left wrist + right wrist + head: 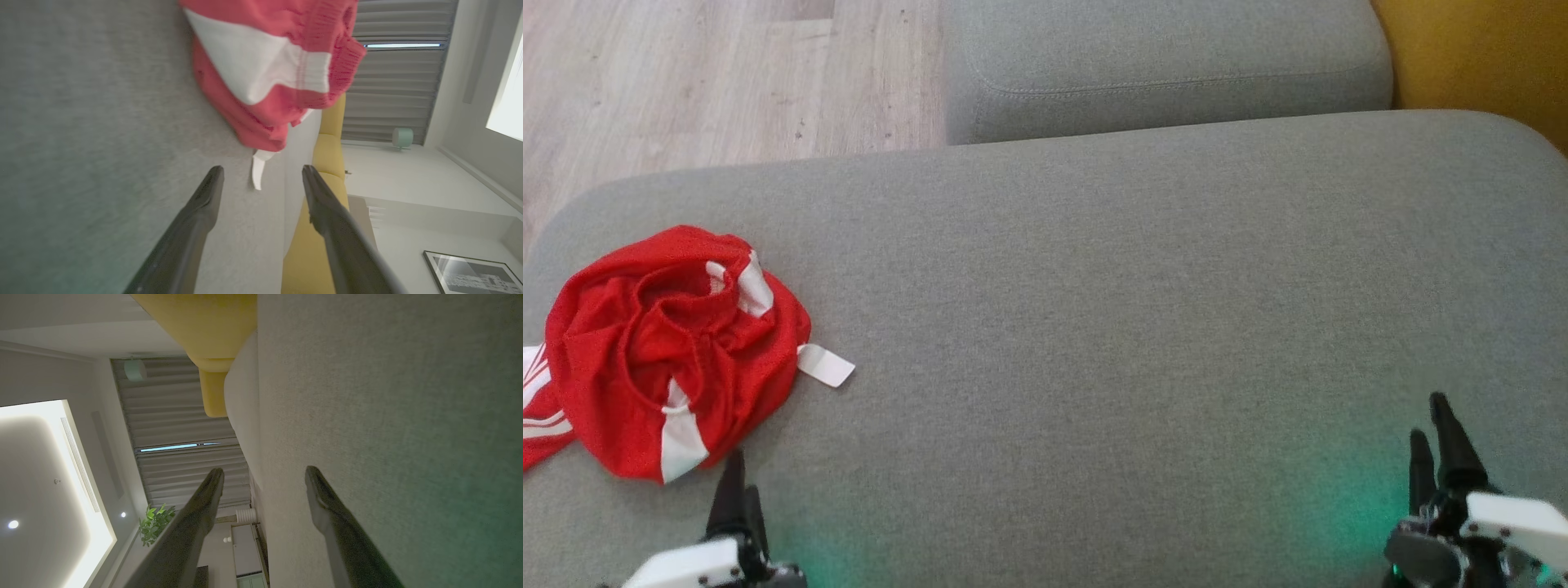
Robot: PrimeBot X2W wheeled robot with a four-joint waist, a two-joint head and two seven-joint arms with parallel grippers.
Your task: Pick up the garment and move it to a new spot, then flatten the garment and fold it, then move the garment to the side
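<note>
The garment (pixel 670 343) is a crumpled red piece with white panels and stripes, lying in a heap at the left end of the grey cushion (pixel 1111 327). A white tag sticks out on its right. My left gripper (pixel 737 474) stands just below the heap's near edge, fingers pointing at it, apart from the cloth. In the left wrist view the garment (pixel 269 61) lies ahead of my left gripper (pixel 261 173), whose fingers are spread open and empty. My right gripper (pixel 1433 425) rests at the lower right, far from the garment; it (pixel 264 473) is open over bare cushion.
A second grey cushion (pixel 1168 65) lies behind the large one. A yellow seat (pixel 1486 57) stands at the far right. Wooden floor (pixel 703 82) lies past the cushion's far left edge. The garment's left part hangs near the cushion's left edge.
</note>
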